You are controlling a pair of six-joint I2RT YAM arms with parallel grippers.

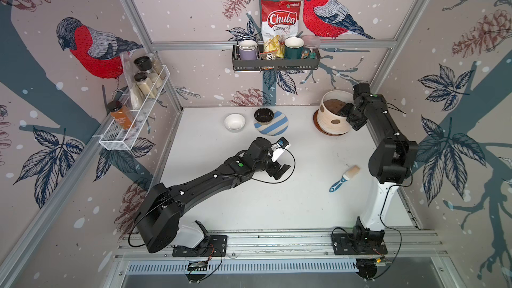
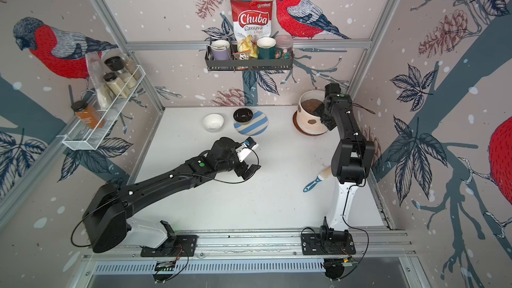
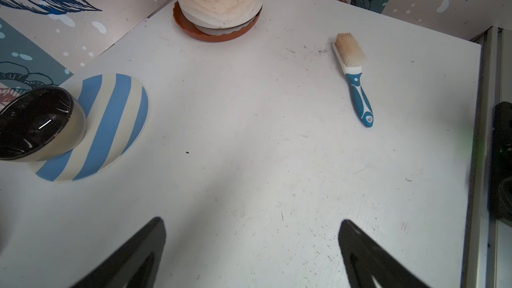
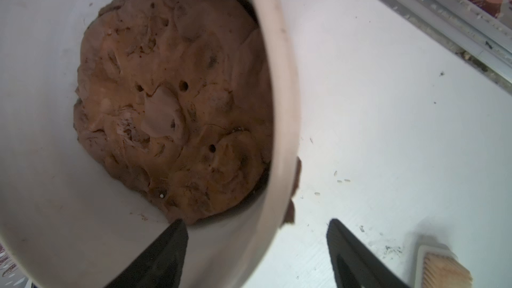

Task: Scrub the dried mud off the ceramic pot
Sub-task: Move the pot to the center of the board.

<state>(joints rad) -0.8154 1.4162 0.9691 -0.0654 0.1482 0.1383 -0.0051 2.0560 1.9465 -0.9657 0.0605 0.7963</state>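
Right wrist view: the right tool [image 4: 255, 225] straddles the rim of the ceramic pot [image 4: 282, 106], one finger inside the wall and one outside. The jaws are spread, and I cannot tell whether a pad touches the wall.
Left tool [image 3: 250, 223]: well apart from the pot, over bare tabletop [image 1: 277, 203], jaws spread wide and holding nothing.
Pot position: upright on a round brown saucer [image 3: 216, 36] on the tabletop, directly under the right tool.
Dried mud [image 1: 336, 122]: flat, matte brown, roundish patches on the pot's outer wall, none cleaned off.
Brush [image 3: 354, 78]: lies untouched on the tabletop, well apart from the pot, on the side nearer the arm bases.
Step in hand: probably steadying the pot by its rim before any scrubbing.
Next move: the right tool needs to close firmly on the thick wall without tipping the pot. The left tool then needs to take the brush by its handle.
Materials: the pot is a cream cylinder, faintly ribbed and smudged. The filling [image 4: 171, 101] is lumpy, clay-like and pocked with small holes. The brush has a smooth blue-and-white moulded handle and a stiff block of pale tan bristles.
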